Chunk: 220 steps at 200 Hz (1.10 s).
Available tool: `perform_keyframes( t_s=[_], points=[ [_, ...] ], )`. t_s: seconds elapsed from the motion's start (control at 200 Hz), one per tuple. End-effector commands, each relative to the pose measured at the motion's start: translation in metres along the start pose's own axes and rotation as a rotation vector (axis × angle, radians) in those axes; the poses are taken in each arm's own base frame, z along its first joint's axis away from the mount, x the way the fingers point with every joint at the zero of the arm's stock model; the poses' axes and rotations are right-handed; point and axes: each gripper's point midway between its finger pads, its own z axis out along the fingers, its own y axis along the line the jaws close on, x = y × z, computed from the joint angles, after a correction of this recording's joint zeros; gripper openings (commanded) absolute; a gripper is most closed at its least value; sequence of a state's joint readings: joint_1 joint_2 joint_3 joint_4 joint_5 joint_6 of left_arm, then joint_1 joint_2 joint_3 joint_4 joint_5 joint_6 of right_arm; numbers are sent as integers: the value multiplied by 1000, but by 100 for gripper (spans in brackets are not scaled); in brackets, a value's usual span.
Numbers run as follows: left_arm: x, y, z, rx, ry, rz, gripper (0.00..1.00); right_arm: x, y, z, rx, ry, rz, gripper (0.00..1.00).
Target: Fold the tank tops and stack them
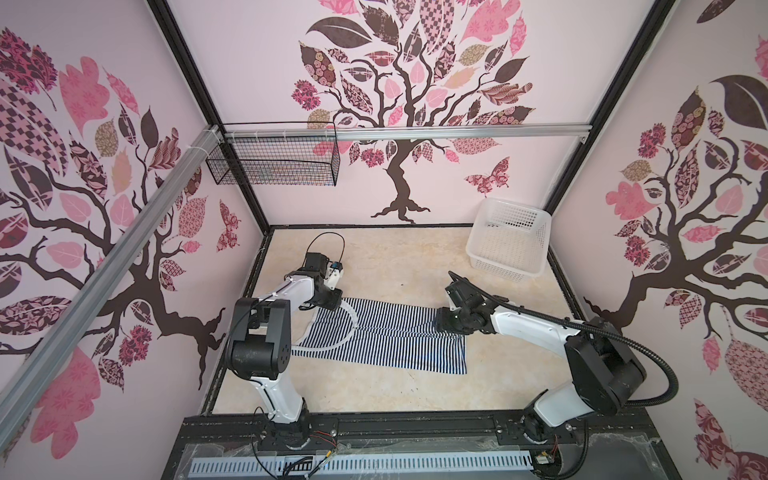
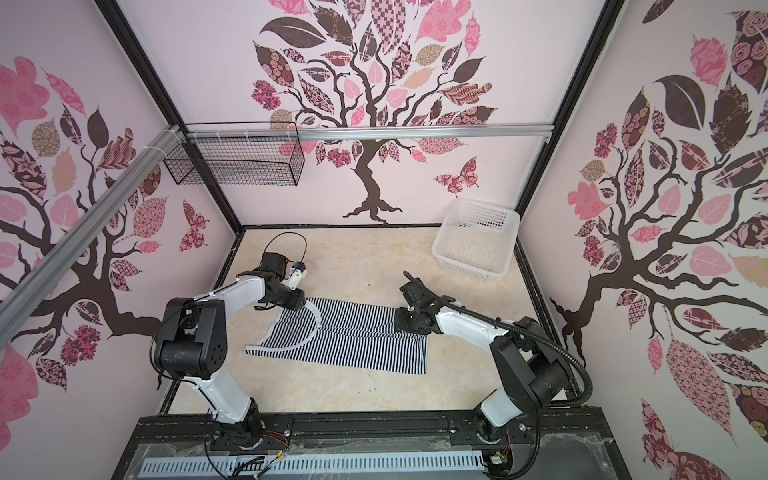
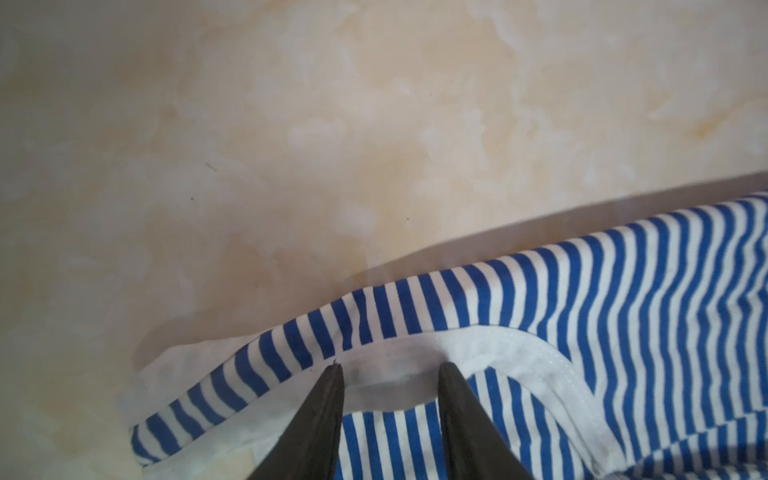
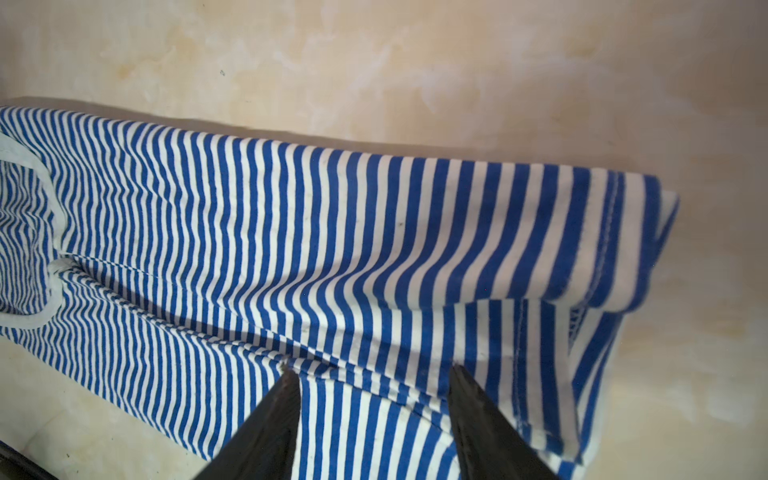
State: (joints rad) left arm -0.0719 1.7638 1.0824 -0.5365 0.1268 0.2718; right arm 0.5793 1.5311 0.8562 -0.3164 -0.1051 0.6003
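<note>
Risk: both sets of tips sit low on soft knit, so a snagged layer on retreat could drag the lengthwise fold open. The doubled hem [image 4: 623, 232] corner also looks loose. Left gripper [image 3: 390, 368]: jaws parted, straddling the white trim [image 3: 552, 357], gripping nothing. Right gripper [image 4: 374, 370]: parted over stripes near the hem, nothing clamped. The striped tank top [image 1: 386, 336] lies mid-table [image 1: 395, 257] between the arms, far side folded in, puckered along the centre.
</note>
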Motion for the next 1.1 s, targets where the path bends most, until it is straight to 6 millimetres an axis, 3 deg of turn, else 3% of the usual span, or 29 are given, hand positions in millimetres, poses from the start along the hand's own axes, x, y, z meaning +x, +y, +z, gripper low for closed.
perform_keyframes(
  t_s=[0.0, 0.27, 0.445, 0.585, 0.831, 0.851, 0.946, 1.016, 1.096],
  points=[
    [17, 12, 9, -71, 67, 18, 42, 2, -3, -3, 7, 8, 8, 60],
    [24, 38, 25, -215, 187, 90, 41, 6, -3, 1, 11, 34, -12, 60],
    [-1, 37, 34, -228, 197, 123, 41, 11, -4, 6, 9, 58, -14, 60],
    [-37, 26, 49, -250, 213, 197, 41, 15, -6, 10, 13, 67, -8, 60],
    [-128, -3, 79, -292, 151, 291, 40, 20, -1, 11, 10, 69, 8, 60],
    [-144, -5, 77, -296, 115, 294, 40, 19, -1, 10, 14, 66, 12, 60],
    [-183, -15, 78, -289, 41, 288, 40, 17, -1, 7, 11, 53, 13, 60],
    [-204, -19, 73, -279, -7, 273, 40, 13, 2, 4, 8, 42, 9, 60],
    [-222, -15, 52, -313, -61, 238, 40, 8, 3, 0, 16, 28, 6, 60]
  ],
)
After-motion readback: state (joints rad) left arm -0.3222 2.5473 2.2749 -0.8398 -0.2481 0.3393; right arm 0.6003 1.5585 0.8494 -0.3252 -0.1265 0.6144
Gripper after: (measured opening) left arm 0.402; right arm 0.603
